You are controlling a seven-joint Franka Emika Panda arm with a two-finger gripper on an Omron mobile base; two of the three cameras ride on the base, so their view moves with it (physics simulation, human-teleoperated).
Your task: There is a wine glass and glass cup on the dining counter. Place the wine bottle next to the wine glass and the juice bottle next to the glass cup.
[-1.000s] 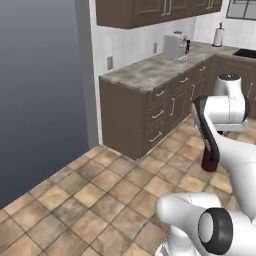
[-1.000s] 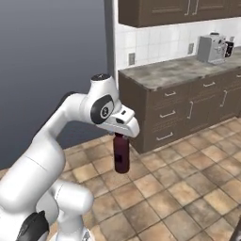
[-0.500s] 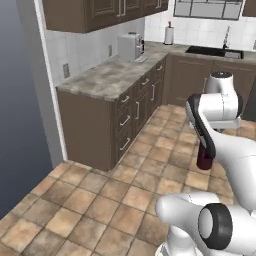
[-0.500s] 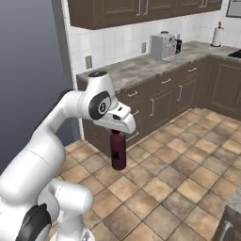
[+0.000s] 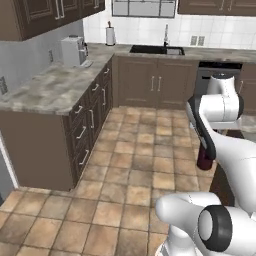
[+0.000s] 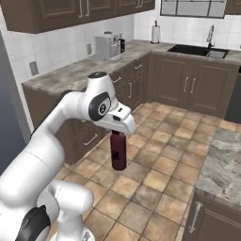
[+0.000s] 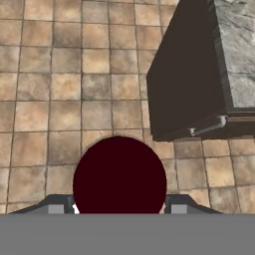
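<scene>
— Carrying the juice bottle [image 6: 118,150], clamped in the pincer [image 6: 117,130], above the tiled floor [image 6: 155,179].
— Delivered yet?
— No. Beside it, a stone table [image 6: 222,160] shows no glass cup; wine bottle apparently pending.

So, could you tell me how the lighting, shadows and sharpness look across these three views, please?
Left base view: even, flat lighting, slightly soft; the juice bottle reads dark red. Right base view: mildly blurred, no glare on the bottle, no clear shadow under it. Hand view: floor tiles fairly sharp, the bottle a featureless dark disc between the gripper fingertips.
</scene>
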